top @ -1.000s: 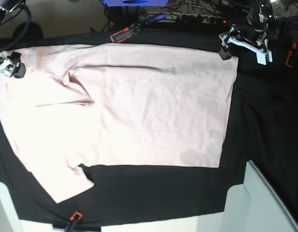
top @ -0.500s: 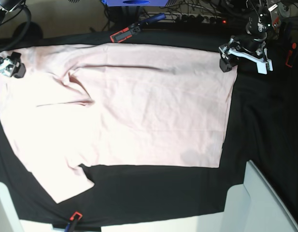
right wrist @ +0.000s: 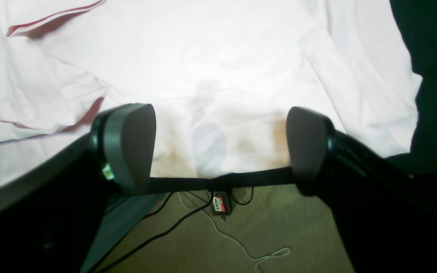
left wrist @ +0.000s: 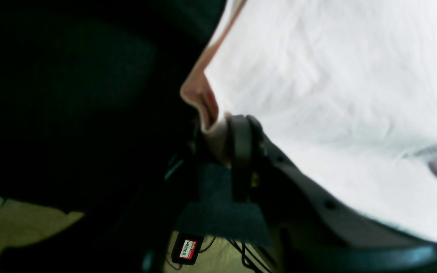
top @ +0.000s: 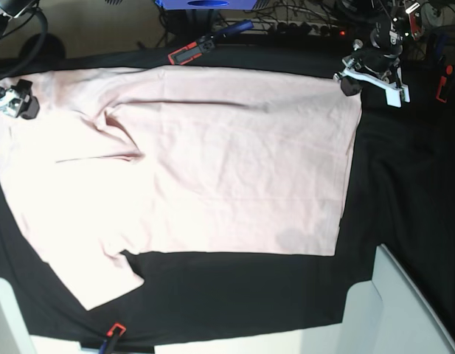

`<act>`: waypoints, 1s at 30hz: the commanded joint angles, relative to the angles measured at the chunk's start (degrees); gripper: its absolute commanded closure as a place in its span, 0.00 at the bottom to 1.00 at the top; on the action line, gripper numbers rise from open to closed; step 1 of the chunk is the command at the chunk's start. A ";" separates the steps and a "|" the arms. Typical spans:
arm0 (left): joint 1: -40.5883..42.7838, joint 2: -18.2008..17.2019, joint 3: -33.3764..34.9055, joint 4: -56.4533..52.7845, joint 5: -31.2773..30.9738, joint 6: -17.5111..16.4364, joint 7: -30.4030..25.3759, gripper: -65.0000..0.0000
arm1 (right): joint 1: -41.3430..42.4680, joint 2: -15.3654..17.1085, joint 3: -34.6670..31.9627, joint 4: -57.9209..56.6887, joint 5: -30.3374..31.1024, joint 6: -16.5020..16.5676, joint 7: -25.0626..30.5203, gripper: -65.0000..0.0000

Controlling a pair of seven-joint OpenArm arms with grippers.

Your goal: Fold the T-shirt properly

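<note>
Left gripper point(top: 350, 80) has closed, its fingers apparently pinching the T-shirt point(top: 212, 162) hem corner; right gripper point(right wrist: 218, 148) gapes wide, so folding can start.

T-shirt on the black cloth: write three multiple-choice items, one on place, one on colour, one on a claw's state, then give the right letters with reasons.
1. Which corner of the T-shirt is the left claw at, in the base view?
A. top right
B. bottom left
C. bottom right

2. What colour is the table cloth under the shirt?
A. white
B. black
C. blue

3. How do the jaws of the right claw stand?
A. closed on a sleeve
B. closed on nothing
C. wide apart, nothing between them

Answers:
1. A: the claw sits at the shirt's top right corner, and the left wrist view shows fabric pinched there.
2. B: dark cloth surrounds the pale pink shirt.
3. C: the right wrist view shows both pads far apart above the shirt.
</note>
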 commanded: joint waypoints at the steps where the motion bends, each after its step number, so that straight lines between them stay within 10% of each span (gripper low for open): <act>1: 1.40 -0.41 -0.33 0.51 0.14 -0.32 0.43 0.83 | 0.15 0.77 0.13 0.77 0.98 0.36 0.74 0.24; 5: 1.66 -0.41 -0.33 0.42 0.14 -0.23 0.43 1.00 | 0.15 0.77 0.13 -1.78 0.98 0.36 0.74 0.24; 30: 6.49 -0.58 -3.67 3.76 0.05 -0.23 0.08 0.94 | 0.59 0.85 -0.31 -8.11 1.07 0.36 0.74 0.24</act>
